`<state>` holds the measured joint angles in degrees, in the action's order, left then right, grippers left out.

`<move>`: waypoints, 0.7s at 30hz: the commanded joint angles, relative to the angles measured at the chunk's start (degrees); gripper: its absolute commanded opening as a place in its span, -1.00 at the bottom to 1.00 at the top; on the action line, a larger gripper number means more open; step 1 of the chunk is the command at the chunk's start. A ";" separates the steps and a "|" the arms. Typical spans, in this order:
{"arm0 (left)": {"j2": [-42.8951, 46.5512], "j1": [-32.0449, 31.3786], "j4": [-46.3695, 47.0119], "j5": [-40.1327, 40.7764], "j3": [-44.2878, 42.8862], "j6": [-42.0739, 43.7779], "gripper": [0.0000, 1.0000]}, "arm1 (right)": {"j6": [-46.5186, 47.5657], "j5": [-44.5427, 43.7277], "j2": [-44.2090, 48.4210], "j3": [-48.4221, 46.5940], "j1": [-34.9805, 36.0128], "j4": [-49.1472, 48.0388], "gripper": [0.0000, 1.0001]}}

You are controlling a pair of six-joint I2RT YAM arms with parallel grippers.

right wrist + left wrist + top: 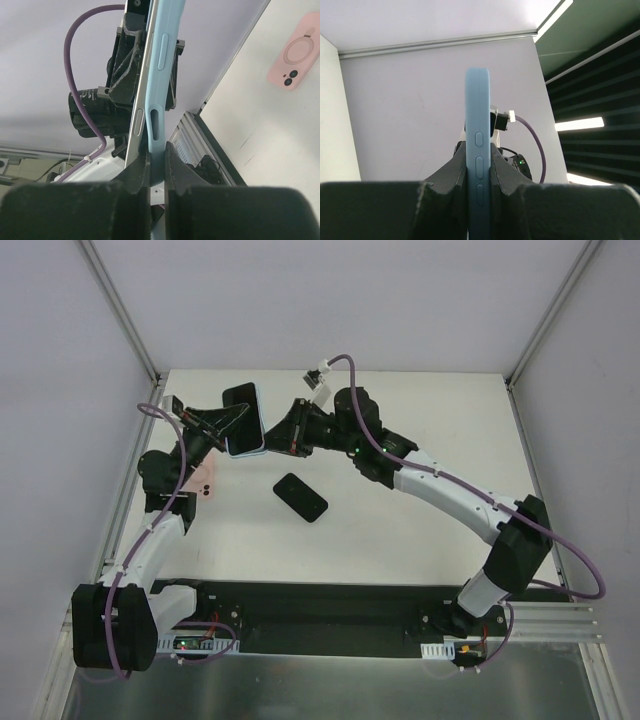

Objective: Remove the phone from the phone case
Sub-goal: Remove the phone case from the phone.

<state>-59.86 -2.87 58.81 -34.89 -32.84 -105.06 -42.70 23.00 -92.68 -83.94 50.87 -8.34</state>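
Note:
A phone (241, 398) in a light blue case (246, 436) is held roughly flat above the back left of the table, between both grippers. My left gripper (228, 426) is shut across the case; the left wrist view shows the blue case (478, 150) edge-on between the fingers (451, 172). My right gripper (274, 436) is shut on the case's rim (159, 115). In the right wrist view the phone's silver edge (136, 122) stands apart from the blue rim at that corner.
A black phone-shaped slab (300, 497) lies flat on the table below the grippers. A pink case (205, 485) lies by the left arm, also in the right wrist view (292, 50). Frame posts stand at the back corners.

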 commanded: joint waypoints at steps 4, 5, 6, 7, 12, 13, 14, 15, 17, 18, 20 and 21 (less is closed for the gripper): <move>1.76 -3.81 4.58 -16.34 -0.82 6.78 -1.00 | 1.99 -4.70 1.44 0.17 0.28 -7.41 -0.97; 1.41 -3.81 3.78 -16.61 -1.08 7.58 -1.00 | 3.83 -5.68 3.19 1.49 0.19 -4.09 -0.97; 1.32 -3.81 3.16 -17.13 -1.61 8.19 -0.82 | 4.72 -6.73 3.99 2.02 0.02 -2.31 -0.97; 1.06 -3.81 1.94 -17.48 -1.87 9.42 -0.63 | 5.51 -8.48 4.79 2.55 -0.16 -0.82 -0.97; 1.41 -3.81 -6.14 -19.51 -4.15 15.57 0.56 | 10.26 -14.81 9.71 6.85 -1.65 8.07 -0.97; 1.58 -3.81 -7.81 -19.94 -4.51 17.93 0.86 | 10.87 -15.61 10.41 7.47 -1.91 10.42 -0.97; 2.11 -3.81 -11.40 -20.30 -4.86 19.35 0.98 | 11.49 -16.58 11.90 8.00 -2.09 11.58 -0.97; 2.37 -3.81 -13.61 -20.65 -5.74 20.84 0.98 | 12.37 -19.02 12.52 8.87 -2.35 12.81 -0.97; 3.43 -3.81 -19.40 -20.83 -6.79 26.29 0.98 | 15.62 -21.67 14.36 9.32 -2.44 17.64 -0.97; 3.69 -3.81 -25.70 -20.48 -8.10 28.57 0.98 | 16.76 -25.34 15.07 9.50 -2.44 19.57 -0.97; 4.57 -3.81 -35.47 -19.34 -10.13 37.70 0.98 | 20.01 -28.70 16.56 10.29 -2.36 25.19 -0.97; 4.57 -3.89 -47.00 -17.07 -12.92 41.56 0.98 | 20.98 -32.63 17.01 10.46 -2.44 27.13 -0.97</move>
<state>-58.70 -6.79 35.40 -52.90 -37.74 -80.64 -29.63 5.21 -80.95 -74.04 49.47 9.13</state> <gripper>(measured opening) 0.990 0.096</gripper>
